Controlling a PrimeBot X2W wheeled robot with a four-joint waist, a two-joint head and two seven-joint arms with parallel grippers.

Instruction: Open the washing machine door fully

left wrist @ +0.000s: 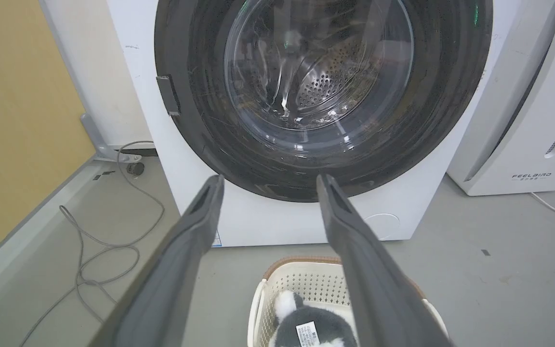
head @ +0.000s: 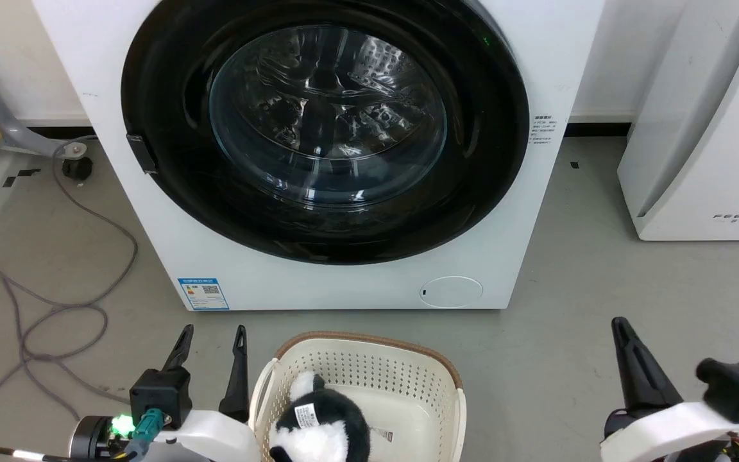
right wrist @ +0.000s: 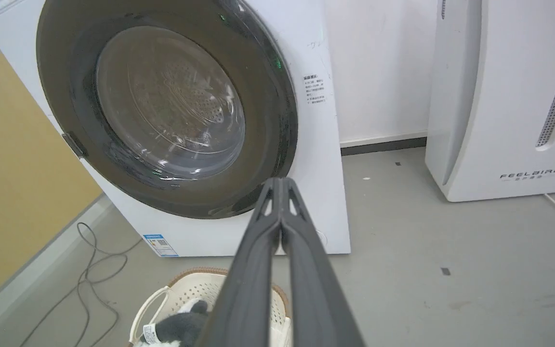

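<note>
- The left claw (head: pixel 213 335) is released, its fingers spread apart and holding nothing.
- The right claw (head: pixel 626 350) is clenched, its fingers pressed together and empty.
- Just beside the left claw, between the two, a basket (head: pixel 369 341) holds a plush panda (head: pixel 318 417).
- Ahead of both claws and apart from them, the washing machine door (head: pixel 324 128) sits closed against the washing machine (head: pixel 344 285).

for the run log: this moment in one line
door shut | left fingers open, clear of door | right fingers shut, empty | basket with plush by washer
</note>
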